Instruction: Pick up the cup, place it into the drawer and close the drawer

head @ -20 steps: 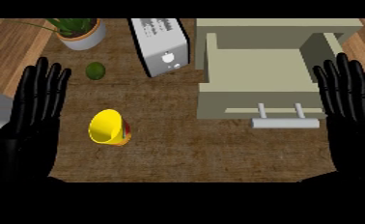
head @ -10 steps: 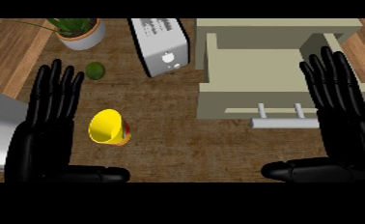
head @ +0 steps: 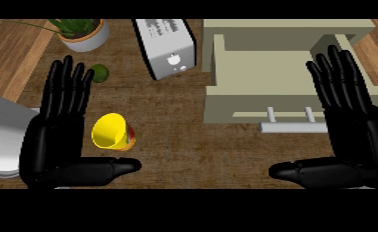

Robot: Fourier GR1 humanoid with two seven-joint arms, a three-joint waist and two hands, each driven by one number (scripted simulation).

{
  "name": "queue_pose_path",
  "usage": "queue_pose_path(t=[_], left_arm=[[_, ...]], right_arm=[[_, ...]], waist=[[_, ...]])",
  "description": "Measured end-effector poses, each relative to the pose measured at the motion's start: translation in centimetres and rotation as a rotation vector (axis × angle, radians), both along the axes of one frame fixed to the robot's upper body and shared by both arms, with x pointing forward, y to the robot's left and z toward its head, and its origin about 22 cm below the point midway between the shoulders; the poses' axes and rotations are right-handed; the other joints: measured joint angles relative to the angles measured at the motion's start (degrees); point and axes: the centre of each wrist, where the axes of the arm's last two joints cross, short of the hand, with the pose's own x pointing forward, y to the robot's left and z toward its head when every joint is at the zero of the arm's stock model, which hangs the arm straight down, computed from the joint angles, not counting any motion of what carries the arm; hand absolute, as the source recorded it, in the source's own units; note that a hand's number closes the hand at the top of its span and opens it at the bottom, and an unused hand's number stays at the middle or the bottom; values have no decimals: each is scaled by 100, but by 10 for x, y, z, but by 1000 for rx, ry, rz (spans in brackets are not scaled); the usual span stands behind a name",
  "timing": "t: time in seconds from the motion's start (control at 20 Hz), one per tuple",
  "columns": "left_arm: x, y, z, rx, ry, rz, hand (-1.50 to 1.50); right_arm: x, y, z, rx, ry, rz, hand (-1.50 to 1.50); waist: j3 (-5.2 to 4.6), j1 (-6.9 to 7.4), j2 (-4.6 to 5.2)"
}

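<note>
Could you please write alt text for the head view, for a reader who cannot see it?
A yellow cup stands upright on the counter beside the open left hand; the open right hand is by an open drawer. A toaster, potted plant and lime sit behind.

Left hand (head: pixel 55 141) and right hand (head: pixel 347 136) flat, fingers straight, thumbs inward.

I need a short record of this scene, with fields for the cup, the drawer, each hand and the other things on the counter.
cup: yellow cup, on the counter, not held, not in the drawer
drawer: drawer pulled open, handle at its front
left hand: left hand open, fingers straight, just left of the cup
right hand: right hand open, fingers straight, at the drawer's right side
other: toaster, potted plant, green fruit
</note>
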Motion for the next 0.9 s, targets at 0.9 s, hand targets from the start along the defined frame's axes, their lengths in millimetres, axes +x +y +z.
queue_pose_path(t=[0.9], left_arm=[[-8,19,-46,13,127,80,-150]], right_arm=[[0,-4,7,-13,-11,-13,-150]], waist=[[0,5,0]])
